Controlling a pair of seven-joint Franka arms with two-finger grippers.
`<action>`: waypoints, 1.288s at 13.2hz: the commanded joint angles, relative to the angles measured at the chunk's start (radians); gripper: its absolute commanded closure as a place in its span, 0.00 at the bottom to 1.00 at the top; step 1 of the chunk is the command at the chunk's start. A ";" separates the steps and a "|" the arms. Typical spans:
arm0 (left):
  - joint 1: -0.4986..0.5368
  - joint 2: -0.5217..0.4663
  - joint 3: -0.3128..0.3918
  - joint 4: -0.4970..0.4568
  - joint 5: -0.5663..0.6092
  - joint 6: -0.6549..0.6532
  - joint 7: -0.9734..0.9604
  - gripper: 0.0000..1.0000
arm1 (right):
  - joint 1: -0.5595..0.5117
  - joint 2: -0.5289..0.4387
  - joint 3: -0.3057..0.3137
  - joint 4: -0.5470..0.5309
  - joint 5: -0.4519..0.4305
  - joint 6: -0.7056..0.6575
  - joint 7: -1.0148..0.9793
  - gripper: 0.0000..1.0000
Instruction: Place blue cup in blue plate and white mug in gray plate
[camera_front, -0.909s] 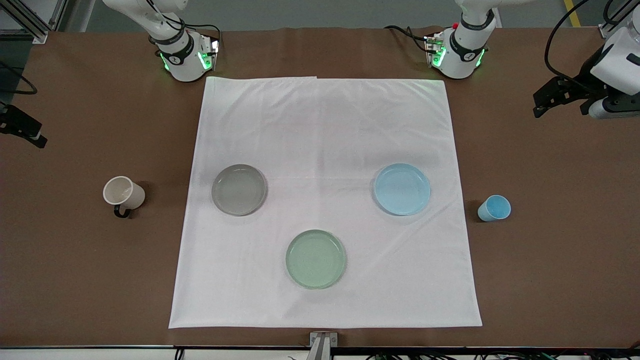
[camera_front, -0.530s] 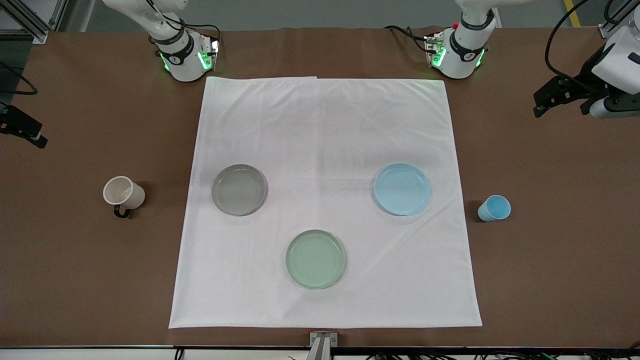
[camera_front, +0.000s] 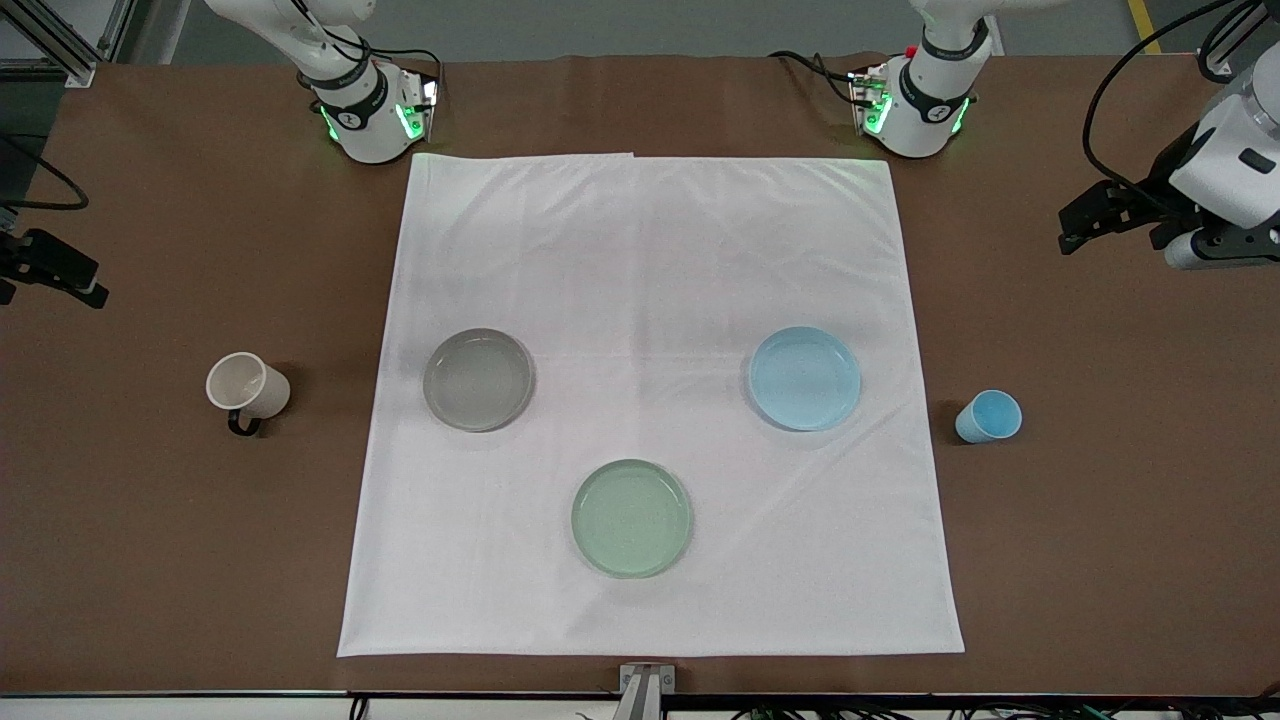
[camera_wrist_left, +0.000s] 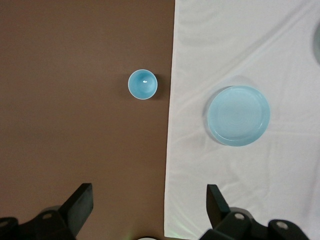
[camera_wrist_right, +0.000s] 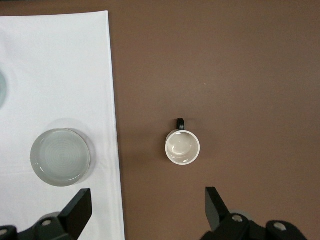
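Note:
The blue cup (camera_front: 988, 416) stands upright on the brown table at the left arm's end, beside the blue plate (camera_front: 805, 378) on the white cloth. The white mug (camera_front: 247, 386) stands at the right arm's end, beside the gray plate (camera_front: 478, 379). My left gripper (camera_front: 1080, 218) is open and empty, high over bare table; its wrist view shows the cup (camera_wrist_left: 143, 84) and the blue plate (camera_wrist_left: 238, 115) below the gripper (camera_wrist_left: 149, 201). My right gripper (camera_front: 55, 270) is open and empty, high over bare table; its view shows the mug (camera_wrist_right: 182, 147) and the gray plate (camera_wrist_right: 60, 157) below the gripper (camera_wrist_right: 147, 205).
A pale green plate (camera_front: 631, 517) lies on the white cloth (camera_front: 640, 250), nearer the front camera than the other two plates. Both arm bases stand at the table's back edge. Cables hang by the left arm.
Both grippers have shifted slightly over the table's ends. The cup, the mug and the plates have not moved.

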 joint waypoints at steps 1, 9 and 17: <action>0.017 0.017 0.003 0.006 -0.006 -0.019 0.004 0.00 | 0.001 0.037 0.000 0.018 -0.004 -0.009 0.007 0.00; 0.048 0.045 0.005 -0.176 -0.003 0.174 0.003 0.00 | -0.062 0.304 0.000 -0.060 -0.010 0.231 -0.042 0.00; 0.137 0.208 0.005 -0.445 0.028 0.718 0.004 0.00 | -0.113 0.409 0.002 -0.293 0.017 0.620 -0.132 0.00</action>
